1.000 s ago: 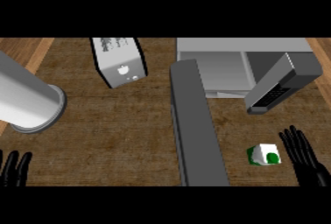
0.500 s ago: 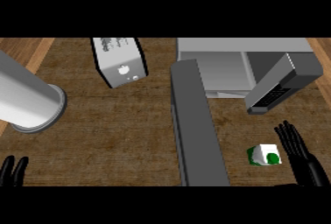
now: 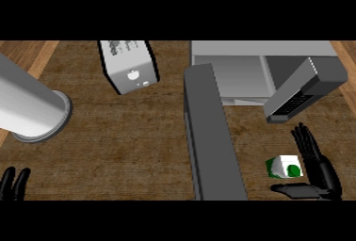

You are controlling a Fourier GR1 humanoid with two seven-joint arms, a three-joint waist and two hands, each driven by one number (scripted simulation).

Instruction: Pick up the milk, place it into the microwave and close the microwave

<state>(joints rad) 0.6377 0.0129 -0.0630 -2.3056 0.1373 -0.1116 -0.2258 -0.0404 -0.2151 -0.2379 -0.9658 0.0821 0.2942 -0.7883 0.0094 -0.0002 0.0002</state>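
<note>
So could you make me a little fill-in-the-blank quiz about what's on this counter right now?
1. The small milk carton is white and ____.
2. The microwave has its door standing ____.
3. The robot hand nearest the milk carton is the ____ robot hand.
4. That robot hand's fingers are straight, so it is ____, not holding anything.

Missing words: green; open; right; open

A single head view is looking steeply down onto the wooden counter (image 3: 125,146) from above. The microwave (image 3: 264,70) is sitting along the upper edge, its open door (image 3: 212,136) running down the middle. The right hand (image 3: 321,172) is entering from the lower right corner, the left hand (image 3: 14,184) from the lower left.
</note>
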